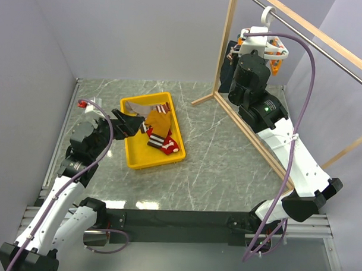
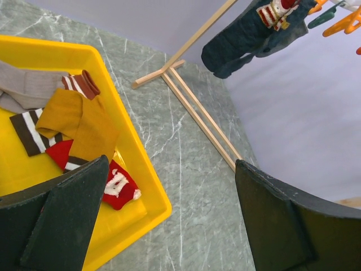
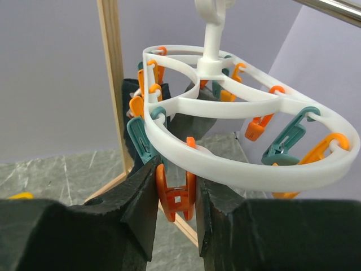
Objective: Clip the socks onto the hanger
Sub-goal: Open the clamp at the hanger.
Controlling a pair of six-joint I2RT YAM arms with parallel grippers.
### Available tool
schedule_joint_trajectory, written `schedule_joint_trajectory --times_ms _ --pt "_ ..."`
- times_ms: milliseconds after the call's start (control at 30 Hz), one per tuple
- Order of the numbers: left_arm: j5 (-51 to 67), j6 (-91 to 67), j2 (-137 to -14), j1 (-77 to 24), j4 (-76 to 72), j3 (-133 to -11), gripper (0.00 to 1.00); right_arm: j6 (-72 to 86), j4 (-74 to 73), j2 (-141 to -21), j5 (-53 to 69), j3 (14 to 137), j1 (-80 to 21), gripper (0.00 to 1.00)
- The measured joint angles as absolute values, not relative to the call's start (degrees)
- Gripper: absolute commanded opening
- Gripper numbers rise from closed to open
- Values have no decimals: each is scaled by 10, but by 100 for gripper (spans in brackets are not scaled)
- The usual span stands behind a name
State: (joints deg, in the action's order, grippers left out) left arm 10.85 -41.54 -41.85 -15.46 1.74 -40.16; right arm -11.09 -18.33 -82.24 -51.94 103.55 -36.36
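Observation:
The white oval hanger [image 1: 273, 42] hangs by its hook from the rod at the back right, with orange and teal clips; it fills the right wrist view [image 3: 242, 164]. A dark navy sock [image 1: 228, 69] hangs from it, also in the left wrist view [image 2: 242, 39]. My right gripper [image 3: 176, 192] is shut on an orange clip [image 3: 176, 197] under the ring's near edge. Mustard [image 2: 79, 121], grey [image 2: 28, 84], striped and red-and-white [image 2: 119, 186] socks lie in the yellow tray [image 1: 156, 162]. My left gripper [image 1: 129, 123] is open and empty over the tray's left edge.
A wooden frame [image 1: 224, 45] with a metal rod [image 1: 327, 42] stands at the back right; its base rails [image 1: 252, 138] run across the marble table. Grey walls close in the left, the back and the right.

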Motion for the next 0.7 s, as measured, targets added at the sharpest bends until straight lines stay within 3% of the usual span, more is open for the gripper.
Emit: schedule_joint_trajectory --times_ms 167,467,700 --pt "119 -417 -418 -155 13 -401 99 -97 -190 -822 -508 1035 -363 4" --pt "58 -445 -456 -197 29 -405 99 -55 -208 -822 -479 1036 -350 2" --pt "-60 -458 -593 -241 118 -497 96 -19 -218 -822 -451 1036 -342 2"
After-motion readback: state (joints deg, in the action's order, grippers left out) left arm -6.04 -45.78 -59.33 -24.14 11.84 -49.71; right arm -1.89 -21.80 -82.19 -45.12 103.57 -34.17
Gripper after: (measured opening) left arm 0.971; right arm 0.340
